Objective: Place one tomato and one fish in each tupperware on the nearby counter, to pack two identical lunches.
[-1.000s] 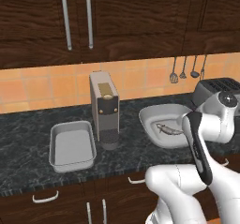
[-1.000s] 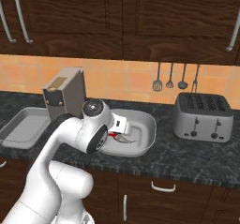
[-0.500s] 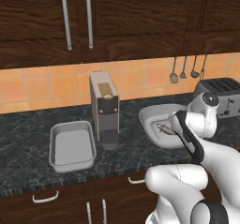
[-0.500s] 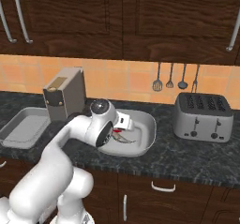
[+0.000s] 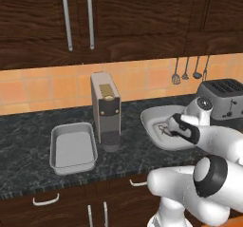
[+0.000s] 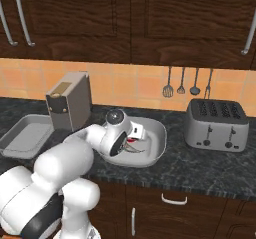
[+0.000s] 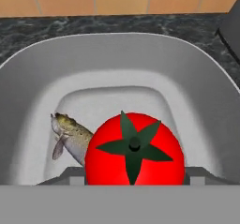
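Observation:
My gripper (image 7: 134,178) is shut on a glossy red tomato (image 7: 134,148), its dark green stem star facing the hand camera. It hangs low inside the whiter, rounder tupperware (image 7: 201,92), where a grey-silver fish (image 7: 72,136) lies on the floor just left of the tomato. From the right base camera the tomato (image 6: 131,142) shows as a red spot under the hand, inside that dish (image 6: 156,138). From the left base camera the gripper (image 5: 176,128) is over the dish (image 5: 151,119), beside the fish (image 5: 163,129). The grey rectangular tupperware (image 5: 72,147) sits empty on the counter (image 5: 28,140) to the left.
A tall coffee machine (image 5: 106,109) stands between the two containers. The steel toaster (image 6: 216,125) is right of the white dish. Utensils (image 6: 187,82) hang on the tiled wall behind. Dark drawers with silver handles (image 6: 173,199) run under the counter edge.
The hand has lowered the tomato a little further into the white dish. The fish and both containers have stayed put.

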Controlling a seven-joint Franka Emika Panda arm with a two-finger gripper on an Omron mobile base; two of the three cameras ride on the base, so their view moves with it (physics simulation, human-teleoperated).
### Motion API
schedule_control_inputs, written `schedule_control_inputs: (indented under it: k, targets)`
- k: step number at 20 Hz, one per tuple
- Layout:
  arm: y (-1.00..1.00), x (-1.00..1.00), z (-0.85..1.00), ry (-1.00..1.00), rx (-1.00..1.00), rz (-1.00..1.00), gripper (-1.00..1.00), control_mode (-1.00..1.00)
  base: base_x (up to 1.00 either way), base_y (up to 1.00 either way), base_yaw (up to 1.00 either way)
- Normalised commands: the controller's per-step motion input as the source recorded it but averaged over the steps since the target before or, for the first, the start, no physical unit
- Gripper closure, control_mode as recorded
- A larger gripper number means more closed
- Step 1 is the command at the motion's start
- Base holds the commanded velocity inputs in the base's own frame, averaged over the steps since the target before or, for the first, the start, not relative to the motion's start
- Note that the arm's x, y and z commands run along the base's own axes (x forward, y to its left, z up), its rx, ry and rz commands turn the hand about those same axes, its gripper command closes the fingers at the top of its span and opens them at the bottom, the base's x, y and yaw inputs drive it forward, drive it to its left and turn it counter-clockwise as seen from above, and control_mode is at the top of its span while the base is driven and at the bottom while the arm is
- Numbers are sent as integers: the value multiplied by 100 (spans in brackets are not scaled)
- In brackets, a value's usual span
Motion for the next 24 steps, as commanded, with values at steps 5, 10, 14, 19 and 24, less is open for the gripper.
schedule_control_inputs:
  k: [5,10,14,19,24]
  targets:
    - [-6,46,-41,0,0,0,100,-100,0,0,0]
    - [-4,44,-25,0,0,0,-100,-100,0,0,0]
    - [-16,21,3,0,2,0,-100,-100,0,0,0]
    - [-3,0,47,0,6,0,-100,-100,0,0,0]
    - [0,-16,89,-1,5,0,-100,-100,0,0,0]
